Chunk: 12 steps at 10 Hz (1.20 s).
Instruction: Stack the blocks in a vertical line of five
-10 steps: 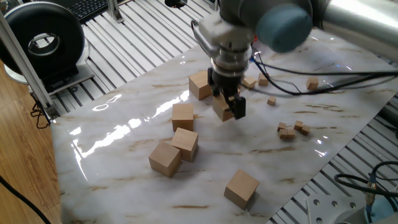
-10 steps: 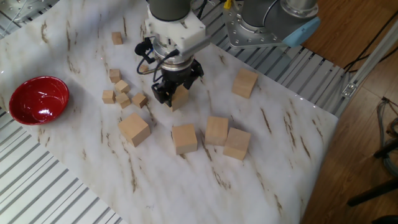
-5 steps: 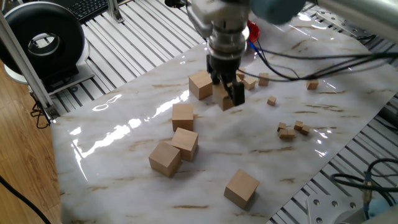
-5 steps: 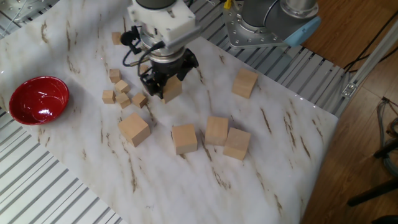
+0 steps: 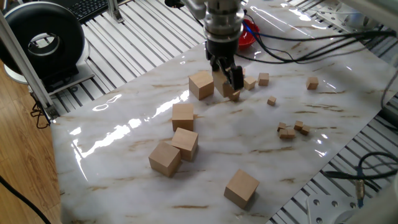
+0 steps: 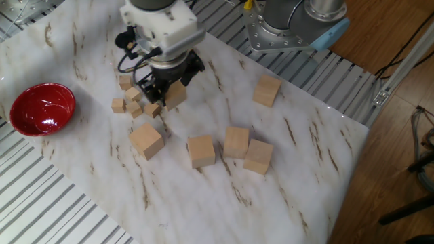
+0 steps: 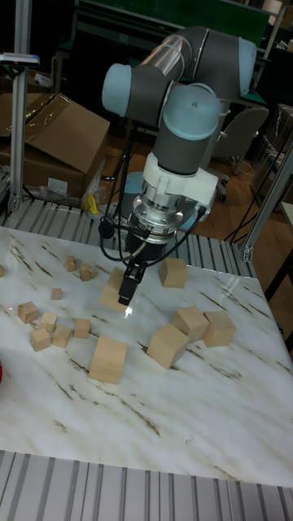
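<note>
From the front edge of the marble surface (image 5: pixel 124 134), the nearest wooden block (image 5: pixel 240 188) sits alone, well apart from the rest. Farther in, a pair of blocks (image 5: pixel 175 150) lie touching each other, both turned at angles, and just behind them another block (image 5: pixel 183 116) rests flat on its own. Off to the right lies a small cluster of tiny wooden cubes (image 5: pixel 291 129), with more tiny cubes (image 5: pixel 268 79) scattered toward the far edge. Beyond the lone flat block, one more large block (image 5: pixel 201 84) stands on the surface, and right beside it the end effector (image 5: pixel 228 83) hangs down, its dark fingers clenched on a further block, the held block (image 5: pixel 225 86), which looks tilted in the grip; whether it clears the marble I cannot tell. From the opposite side the held block (image 6: pixel 175 95) hangs just beside a knot of tiny cubes (image 6: pixel 133 100), which crowd the space under the fingers. Black cables (image 5: pixel 298 48) trail across the far corner, and behind the arm a red bowl (image 5: pixel 246 34) peeks out, mostly hidden by the wrist. No blocks are stacked yet.
</note>
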### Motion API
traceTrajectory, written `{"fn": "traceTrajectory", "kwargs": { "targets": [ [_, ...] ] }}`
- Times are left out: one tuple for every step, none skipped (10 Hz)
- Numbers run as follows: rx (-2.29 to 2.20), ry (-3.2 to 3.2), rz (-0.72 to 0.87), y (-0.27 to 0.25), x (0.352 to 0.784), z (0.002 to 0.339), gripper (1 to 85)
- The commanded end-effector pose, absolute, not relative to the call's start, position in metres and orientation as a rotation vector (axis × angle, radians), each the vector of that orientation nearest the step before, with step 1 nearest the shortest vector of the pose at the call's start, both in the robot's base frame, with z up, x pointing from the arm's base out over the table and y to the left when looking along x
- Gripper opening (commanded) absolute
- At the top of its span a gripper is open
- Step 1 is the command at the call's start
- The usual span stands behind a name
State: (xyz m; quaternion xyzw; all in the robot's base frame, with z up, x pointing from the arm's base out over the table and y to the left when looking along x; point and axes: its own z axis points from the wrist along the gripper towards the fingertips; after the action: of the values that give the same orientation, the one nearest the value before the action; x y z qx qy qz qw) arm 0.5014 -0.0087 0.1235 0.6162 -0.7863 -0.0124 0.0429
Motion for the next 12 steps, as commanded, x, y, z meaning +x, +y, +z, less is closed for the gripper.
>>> {"fn": "traceTrajectory", "kwargs": {
  "targets": [
    [1.904, -2.394, -0.055, -0.007, 0.525, 0.125, 44.3],
    [1.914, -2.388, -0.057, -0.006, 0.535, 0.124, 44.3],
    [1.92, -2.388, -0.062, -0.004, 0.542, 0.12, 44.3],
    [1.942, -2.382, -0.045, -0.004, 0.55, 0.117, 43.3],
    [1.972, -2.355, -0.009, -0.01, 0.559, 0.114, 42.3],
    [2.001, -2.342, -0.001, -0.009, 0.566, 0.111, 42.3],
    [2.035, -2.32, 0.031, -0.01, 0.573, 0.109, 42.3],
    [2.047, -2.303, 0.069, -0.014, 0.578, 0.109, 41.7],
    [2.048, -2.308, 0.065, -0.013, 0.582, 0.108, 39.7],
    [2.06, -2.303, 0.065, -0.013, 0.587, 0.106, 39.3],
    [2.07, -2.311, 0.064, -0.012, 0.592, 0.101, 38.3],
    [2.1, -2.3, 0.088, -0.013, 0.599, 0.097, 38.3]
  ]
}}
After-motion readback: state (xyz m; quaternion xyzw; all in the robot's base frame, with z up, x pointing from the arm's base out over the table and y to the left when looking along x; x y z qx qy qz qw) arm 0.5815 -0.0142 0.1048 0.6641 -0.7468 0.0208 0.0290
